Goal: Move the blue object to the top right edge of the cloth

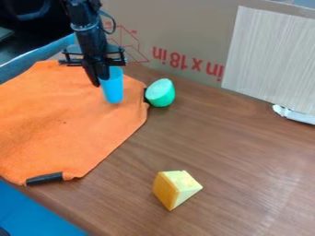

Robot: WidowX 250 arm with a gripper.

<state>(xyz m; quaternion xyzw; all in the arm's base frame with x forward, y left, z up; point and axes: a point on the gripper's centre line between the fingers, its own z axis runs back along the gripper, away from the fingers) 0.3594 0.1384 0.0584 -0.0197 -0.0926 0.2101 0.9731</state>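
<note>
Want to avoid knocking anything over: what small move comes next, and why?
Probably settle the blue cup gently straight down: it is at the gripper, over the orange cloth near its top right edge, and the green object lies just to the right, so drifting sideways could bump it.

I lose the orange cloth (67,124) past the left frame edge; over its far right part, my gripper (100,81) hides some of the blue cup (113,91).

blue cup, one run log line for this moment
gripper at cup | cup near cloth's top right | green object beside cloth | yellow wedge on table
</note>
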